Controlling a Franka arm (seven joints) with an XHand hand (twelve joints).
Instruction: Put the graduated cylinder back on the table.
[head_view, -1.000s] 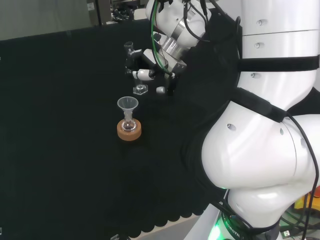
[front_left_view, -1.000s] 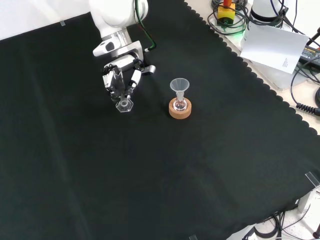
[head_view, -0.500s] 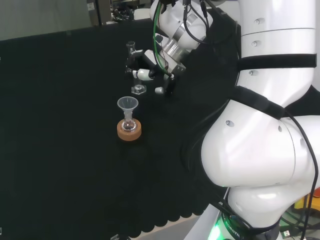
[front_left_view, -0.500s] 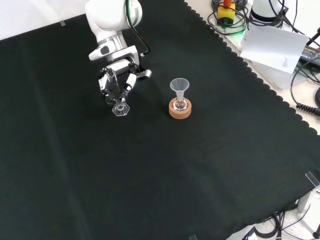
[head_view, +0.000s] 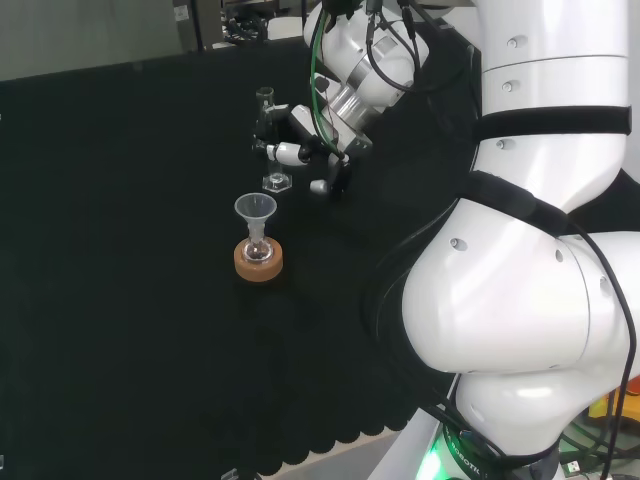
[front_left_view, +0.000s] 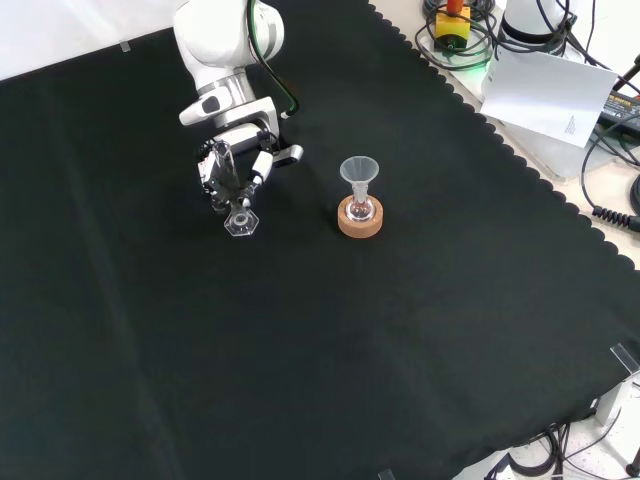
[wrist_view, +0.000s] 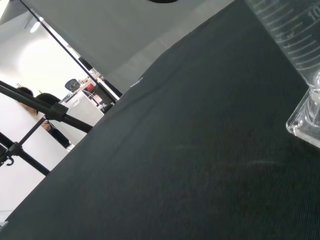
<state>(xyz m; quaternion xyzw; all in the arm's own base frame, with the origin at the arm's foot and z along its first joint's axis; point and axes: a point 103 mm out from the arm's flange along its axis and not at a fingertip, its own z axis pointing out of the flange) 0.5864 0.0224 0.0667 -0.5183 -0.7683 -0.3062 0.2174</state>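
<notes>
One robot hand (front_left_view: 235, 165) — fingers curled round the graduated cylinder (front_left_view: 232, 190), base at the cloth (front_left_view: 300, 340).

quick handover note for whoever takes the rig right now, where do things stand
Hand: shut on the graduated cylinder, fingers curled round its tube.
Cylinder: about upright, its hexagonal base at or just above the black cloth; contact can't be confirmed.
Nearby: a funnel in a small flask on a cork ring, apart from the cylinder.
Done: cylinder brought down to the bench.
Left: seat it, open the hand, withdraw without tipping it.
</notes>
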